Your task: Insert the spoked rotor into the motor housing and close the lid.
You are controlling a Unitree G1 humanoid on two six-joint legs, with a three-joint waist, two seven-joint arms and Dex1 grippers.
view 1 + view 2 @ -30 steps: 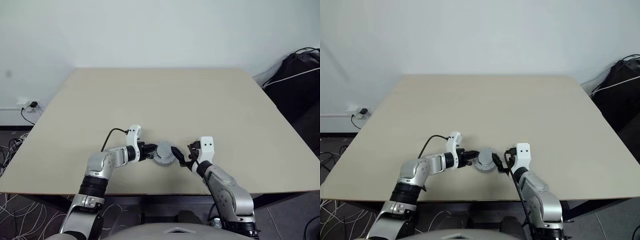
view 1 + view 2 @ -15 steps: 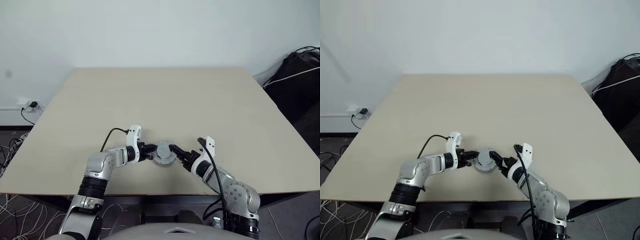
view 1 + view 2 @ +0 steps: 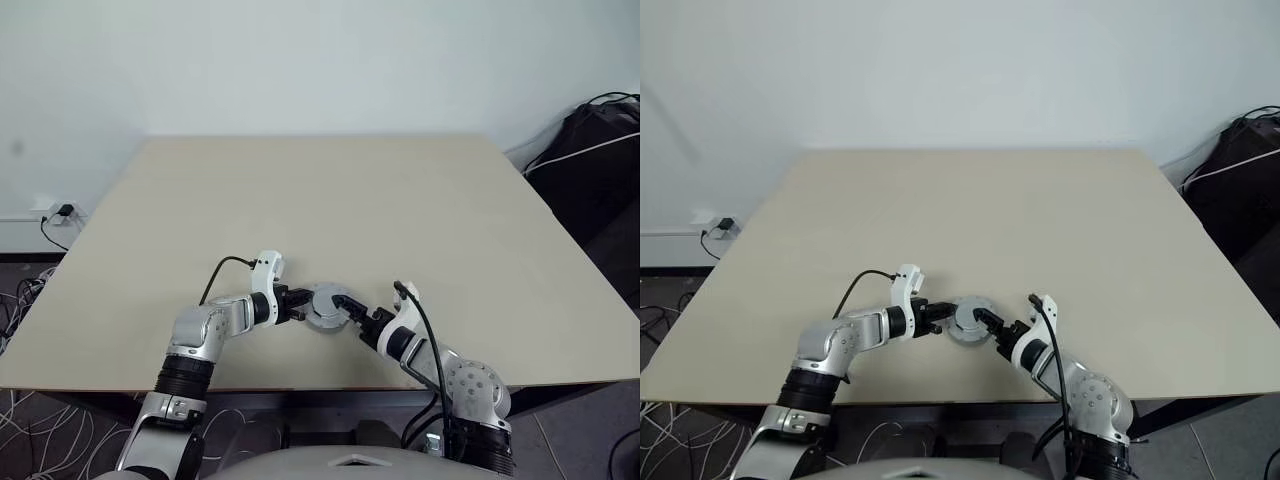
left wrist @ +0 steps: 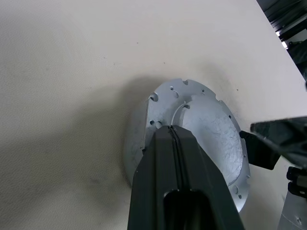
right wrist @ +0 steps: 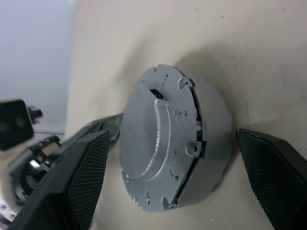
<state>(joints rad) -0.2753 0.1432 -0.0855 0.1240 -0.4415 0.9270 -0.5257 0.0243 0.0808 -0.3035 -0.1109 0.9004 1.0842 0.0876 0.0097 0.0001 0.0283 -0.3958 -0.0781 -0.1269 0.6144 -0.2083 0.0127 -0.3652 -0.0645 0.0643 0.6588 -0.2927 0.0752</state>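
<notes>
I see one round silver-grey puck on the table, and it sits directly between my two grippers, near the table's front edge. The lid is on top of the housing: from the right wrist I can see a flat capped face with small holes and notches around its edge and a curved raised step across it, over a plain cylindrical wall with a thin dark seam between cap and body. I cannot see inside, so I cannot tell whether anything sits in it. The assembly lies flat, its round axis standing up from the tabletop, capped face upward; being round, it has no long side that I can make out. My left gripper has its two black fingers pressed together, only a hairline between them, and their tip rests on the top face of the lid near its left rim, not pinching anything. My right gripper has its fingers spread wide, one on each side of the puck, with the body lying in the gap between them; neither pad clearly touches the wall, and a strip of table shows between the nearer pad and the housing. In the head views the right gripper's dark tip reaches the lid's right edge.
</notes>
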